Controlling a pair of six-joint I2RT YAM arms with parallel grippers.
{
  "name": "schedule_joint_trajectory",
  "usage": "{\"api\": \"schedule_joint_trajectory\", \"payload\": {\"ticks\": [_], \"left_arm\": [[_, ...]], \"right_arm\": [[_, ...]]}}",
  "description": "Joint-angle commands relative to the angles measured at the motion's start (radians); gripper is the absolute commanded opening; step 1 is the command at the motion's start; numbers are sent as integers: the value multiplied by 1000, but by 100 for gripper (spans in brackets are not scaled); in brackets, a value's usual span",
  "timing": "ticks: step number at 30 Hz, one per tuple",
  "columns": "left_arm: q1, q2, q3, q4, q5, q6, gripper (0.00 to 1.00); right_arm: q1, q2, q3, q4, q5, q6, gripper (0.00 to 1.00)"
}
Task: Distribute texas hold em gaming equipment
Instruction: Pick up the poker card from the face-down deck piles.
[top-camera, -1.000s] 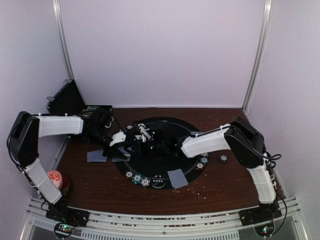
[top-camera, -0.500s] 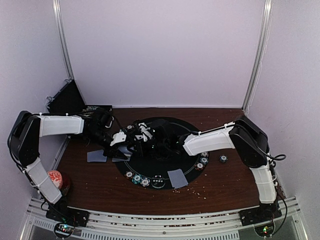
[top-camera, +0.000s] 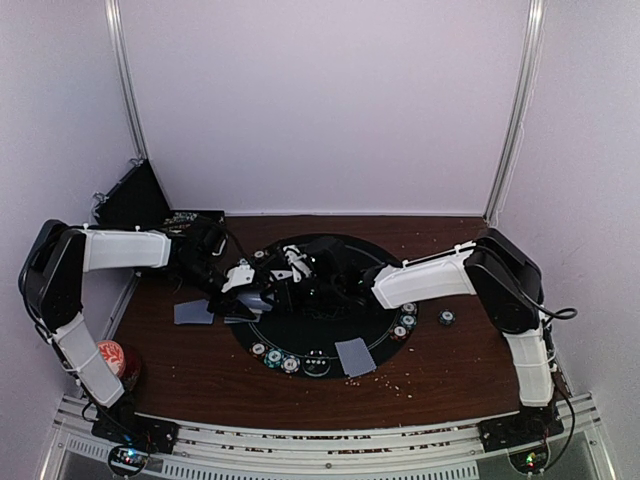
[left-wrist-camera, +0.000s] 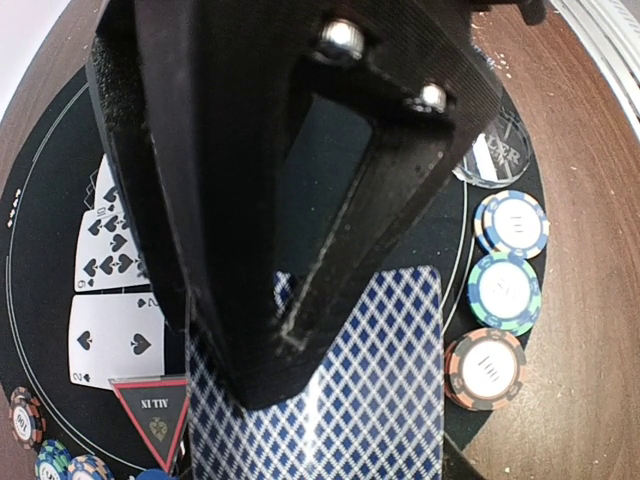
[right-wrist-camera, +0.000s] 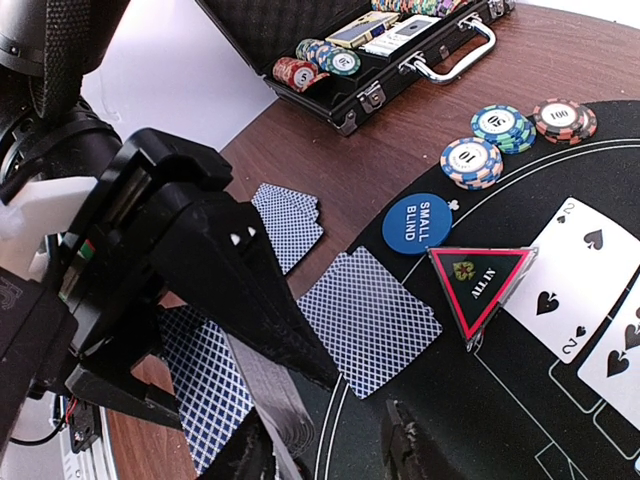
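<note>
Black mat (right-wrist-camera: 470, 400), blue diamond-backed cards (right-wrist-camera: 368, 320)

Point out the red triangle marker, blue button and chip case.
red triangle marker (right-wrist-camera: 480, 283), right wrist view, centre
blue button (right-wrist-camera: 418, 222), right wrist view, face
chip case (right-wrist-camera: 362, 103), right wrist view, front wall

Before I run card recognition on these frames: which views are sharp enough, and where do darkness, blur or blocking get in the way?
Top external: evenly lit, but detail drowns on the black mat, chips tiny. Left wrist: the left gripper's finger darkens and blocks mid-frame; chips at right readable. Right wrist: red triangle marker and face-up cards crisp.
</note>
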Motion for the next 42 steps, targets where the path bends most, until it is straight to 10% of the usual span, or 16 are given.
{"api": "schedule_joint_trajectory", "payload": {"ticks": [1, 16, 28, 42], "left_arm": [[-10, -3, 9, -90, 70, 28, 47], [-10, 13, 10, -89, 62, 30, 47], [-10, 12, 11, -90, 61, 30, 47], [-10, 15, 11, -80, 52, 24, 46]], "right_arm": [[-63, -23, -10, -46, 103, -3, 36], [-62, -64, -31, -54, 53, -28, 38], [-66, -91, -66, -26, -62, -30, 1], [-124, -240, -295, 133, -101, 74, 0]]}}
